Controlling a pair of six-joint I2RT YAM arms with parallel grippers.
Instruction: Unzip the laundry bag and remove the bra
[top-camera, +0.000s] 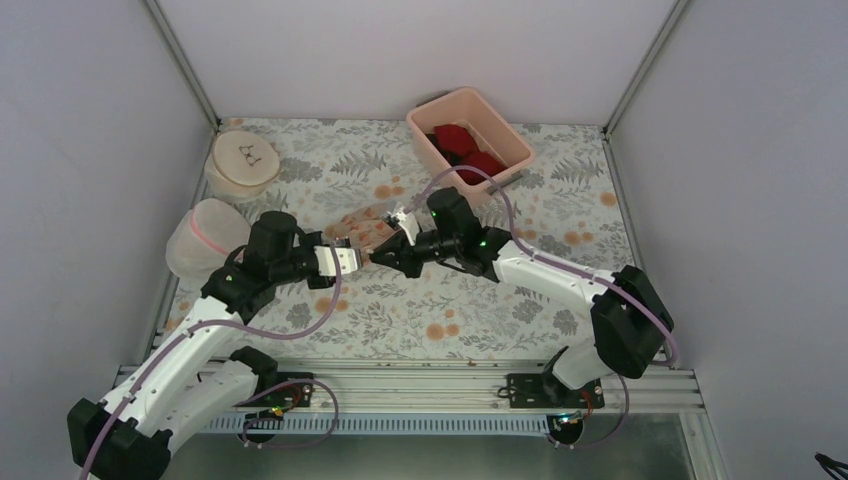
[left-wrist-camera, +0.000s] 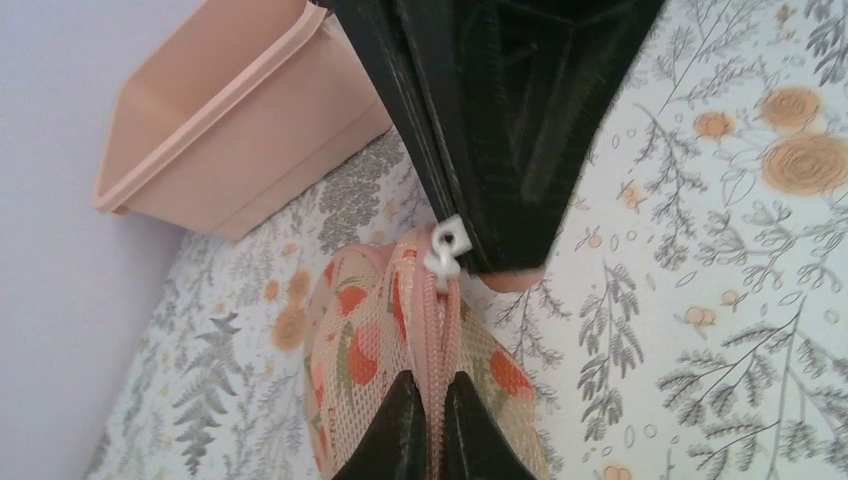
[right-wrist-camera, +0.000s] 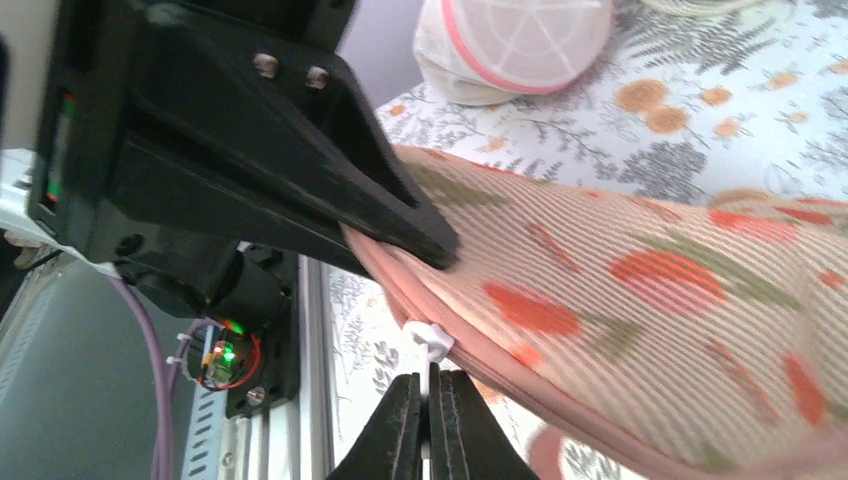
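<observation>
Left wrist view, Ben: where is the laundry bag (left-wrist-camera: 385, 345) hanging?

Right at the left claw (left-wrist-camera: 432, 428), Ana. The bag is hanging by its edge from the fingertips. The claw is clamping together on the pink zip trim (left-wrist-camera: 437, 390), one finger on each side.

What is the zip doing?

It is running closed from the left claw up to the white zip pull (left-wrist-camera: 446, 250). The pull is hanging at the tip of the right claw (right-wrist-camera: 430, 420), which is reaching in from the opposite side.

Is the right claw gripping anything?

Yes. In the right wrist view its two fingers are pressing together on the tab of that pull. The flowered side of the bag is spreading out above and to one side of them. One finger of the left claw is biting the trim just above the pull.

How are the claws sitting from above?

They are meeting almost tip to tip over the middle of the table. The bag is bunching up just beyond the point where they meet, and both are holding the same edge.

What is lying around them?

A pink tub (top-camera: 495, 120) is sitting beyond the right claw, near the back wall, with red garments (top-camera: 465, 150) lying inside it. A white mesh dome bag (top-camera: 205, 240) is resting to the outer side of the left claw, close to the side wall. A round beige bag (top-camera: 245, 160) is sitting farther back than that. A flowered cloth (top-camera: 450, 310) is covering the table under both claws.
</observation>
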